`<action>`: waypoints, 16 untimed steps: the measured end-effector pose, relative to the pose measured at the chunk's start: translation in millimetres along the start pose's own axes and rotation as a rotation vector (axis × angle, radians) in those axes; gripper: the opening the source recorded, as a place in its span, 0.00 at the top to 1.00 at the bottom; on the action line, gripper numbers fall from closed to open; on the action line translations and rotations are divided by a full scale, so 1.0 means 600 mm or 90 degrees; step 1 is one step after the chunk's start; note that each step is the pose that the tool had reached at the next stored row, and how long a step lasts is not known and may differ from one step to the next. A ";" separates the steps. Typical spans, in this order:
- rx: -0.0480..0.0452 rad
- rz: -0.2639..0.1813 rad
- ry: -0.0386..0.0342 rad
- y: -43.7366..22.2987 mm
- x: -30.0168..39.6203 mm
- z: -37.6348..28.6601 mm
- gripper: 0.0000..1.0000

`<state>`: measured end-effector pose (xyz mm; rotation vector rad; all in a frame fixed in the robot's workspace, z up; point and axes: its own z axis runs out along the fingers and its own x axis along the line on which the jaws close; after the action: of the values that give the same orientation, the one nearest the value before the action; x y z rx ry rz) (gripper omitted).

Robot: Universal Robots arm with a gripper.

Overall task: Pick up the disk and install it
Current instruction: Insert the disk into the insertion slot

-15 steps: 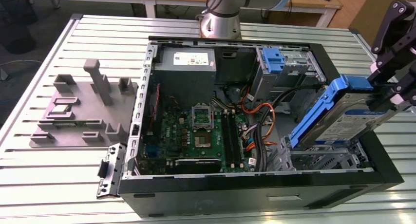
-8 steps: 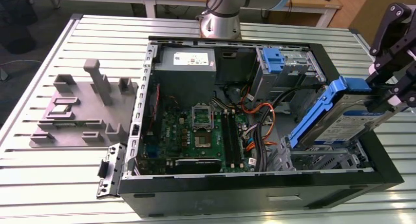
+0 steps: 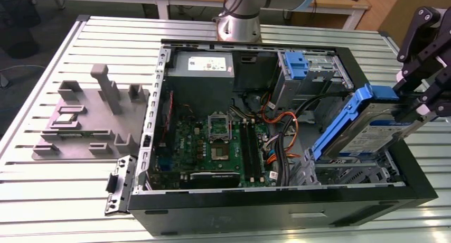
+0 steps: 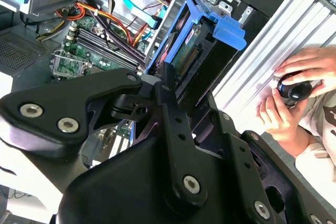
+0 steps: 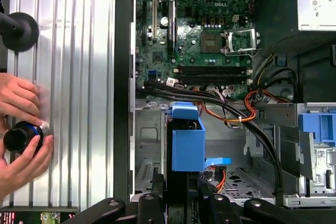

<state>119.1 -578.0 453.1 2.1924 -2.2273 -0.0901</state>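
Note:
The disk (image 3: 366, 128) is a silver drive with a white, blue-banded label and blue plastic rails. It hangs tilted, one end up, over the drive cage (image 3: 352, 171) at the exterior view's right end of the open computer case. My gripper (image 3: 410, 103) is shut on its upper end, reaching in from beyond the case wall. In the second wrist view the disk (image 4: 191, 59) sticks out past the black fingers (image 4: 170, 95), connector end showing. In the first wrist view the disk (image 5: 187, 140) is seen edge-on above the cage (image 5: 149, 145), with the gripper (image 5: 181, 203) behind it.
The black case (image 3: 282, 206) holds a green motherboard (image 3: 215, 142), a grey power supply box (image 3: 200, 66), a blue upright bracket (image 3: 297, 66) and orange and black cables (image 3: 285, 132) beside the cage. A grey fixture (image 3: 84, 121) lies at the exterior view's left. A person's hands (image 5: 21, 124) rest outside the case.

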 end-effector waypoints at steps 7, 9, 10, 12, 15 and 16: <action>0.0000 0.000 0.0000 0.000 -0.001 0.006 0.65; 0.0000 0.000 0.0001 0.000 -0.001 0.009 0.65; 0.0000 0.000 0.0001 -0.001 -0.001 0.011 0.65; 0.0000 0.000 0.0001 -0.001 -0.001 0.012 0.65; 0.0000 0.000 0.0001 -0.001 -0.001 0.012 0.65; 0.0000 0.000 0.0000 -0.001 -0.001 0.014 0.65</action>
<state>119.1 -577.0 444.9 2.1925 -2.2273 -0.0901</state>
